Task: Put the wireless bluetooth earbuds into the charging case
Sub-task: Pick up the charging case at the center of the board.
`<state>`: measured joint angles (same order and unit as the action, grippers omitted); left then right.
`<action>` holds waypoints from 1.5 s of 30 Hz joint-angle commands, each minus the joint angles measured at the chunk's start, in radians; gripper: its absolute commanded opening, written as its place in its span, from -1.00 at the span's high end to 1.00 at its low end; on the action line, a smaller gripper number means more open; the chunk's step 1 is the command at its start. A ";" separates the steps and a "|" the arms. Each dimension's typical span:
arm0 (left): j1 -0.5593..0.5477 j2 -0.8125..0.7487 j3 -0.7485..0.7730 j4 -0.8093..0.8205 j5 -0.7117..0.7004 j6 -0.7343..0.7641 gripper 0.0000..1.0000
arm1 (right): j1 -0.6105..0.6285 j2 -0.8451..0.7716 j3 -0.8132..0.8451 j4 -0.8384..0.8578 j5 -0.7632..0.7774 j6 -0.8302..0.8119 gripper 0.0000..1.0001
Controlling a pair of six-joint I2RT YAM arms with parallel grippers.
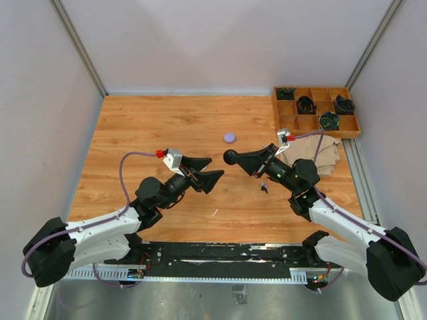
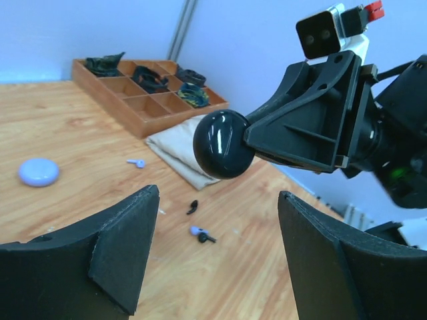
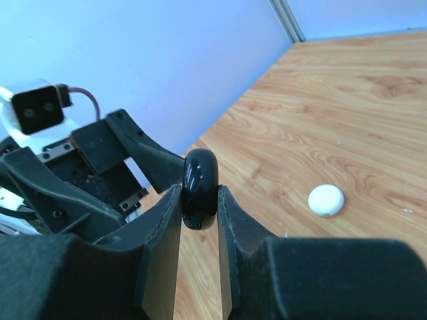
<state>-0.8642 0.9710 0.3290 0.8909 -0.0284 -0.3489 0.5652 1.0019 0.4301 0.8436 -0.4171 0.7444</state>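
The earbuds (image 1: 264, 189) lie loose on the wooden table (image 1: 147, 127), none of them in a case yet: in the left wrist view a lilac one (image 2: 137, 162) sits apart, a black one (image 2: 193, 207) nearer, and a lilac and black pair (image 2: 202, 235) touch nearest the camera. They look tiny, hard, smooth and very light, so they would likely skitter or flip under a clumsy pinch. The stem, taken across its width, seems the surest hold. Up at about 10 o'clock from them in the top view, the black charging case (image 1: 230, 157) hangs above the table, pinched edge-on across its flat faces by the right gripper (image 3: 200, 200), whose jaws are nearly together around it. Its glossy, rigid shell looks slippery, so it may twist in that narrow grip. At 9 o'clock of the case, the left gripper (image 1: 215, 168) faces it with jaws spread wide and nothing between them. A lilac case (image 1: 229, 137) rests at 12 o'clock of the black one, beige cloth (image 1: 323, 155) at 3 o'clock, and a divided wooden tray (image 1: 277, 113) at 2 o'clock.
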 commanded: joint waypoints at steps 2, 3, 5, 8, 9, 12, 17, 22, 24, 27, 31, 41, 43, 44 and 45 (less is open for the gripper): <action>0.024 0.048 -0.002 0.152 0.047 -0.197 -0.52 | 0.007 0.045 -0.022 0.255 -0.008 0.123 0.92; 0.030 0.054 -0.004 0.172 0.051 -0.222 -0.52 | 0.009 0.056 -0.023 0.277 -0.015 0.135 0.92; 0.039 0.064 -0.006 0.194 0.057 -0.257 -0.51 | 0.015 0.078 -0.025 0.320 -0.022 0.168 0.92; 0.056 0.075 -0.012 0.225 0.063 -0.305 -0.49 | 0.024 0.122 -0.029 0.398 -0.036 0.212 0.91; 0.059 0.077 -0.017 0.244 0.066 -0.318 -0.48 | 0.027 0.139 -0.027 0.425 -0.041 0.226 0.91; 0.066 0.096 -0.022 0.287 0.087 -0.341 -0.45 | 0.035 0.191 -0.023 0.508 -0.057 0.269 0.91; 0.068 0.113 -0.021 0.305 0.080 -0.367 -0.35 | 0.048 0.280 -0.009 0.641 -0.079 0.323 0.91; 0.071 0.125 -0.020 0.300 0.055 -0.401 -0.24 | 0.065 0.315 0.006 0.676 -0.090 0.340 0.91; 0.073 0.133 -0.020 0.304 0.053 -0.414 -0.20 | 0.071 0.314 0.007 0.676 -0.082 0.336 0.90; 0.074 0.146 -0.026 0.326 0.057 -0.432 -0.13 | 0.076 0.313 0.006 0.676 -0.078 0.329 0.90; 0.074 0.159 -0.038 0.372 0.063 -0.445 0.01 | 0.086 0.317 0.009 0.676 -0.082 0.325 0.88; 0.074 0.145 -0.061 0.429 0.068 -0.453 0.38 | 0.091 0.325 0.011 0.676 -0.108 0.307 0.75; 0.074 0.139 -0.069 0.439 0.065 -0.451 0.43 | 0.090 0.329 0.014 0.677 -0.114 0.304 0.72; 0.074 0.134 -0.074 0.444 0.061 -0.453 0.47 | 0.091 0.331 0.015 0.676 -0.116 0.305 0.70; 0.076 0.130 -0.076 0.446 0.055 -0.454 0.51 | 0.092 0.332 0.015 0.676 -0.117 0.303 0.69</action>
<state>-0.7967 1.1259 0.2684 1.2701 0.0425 -0.8070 0.6247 1.3247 0.4164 1.4559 -0.5072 1.0691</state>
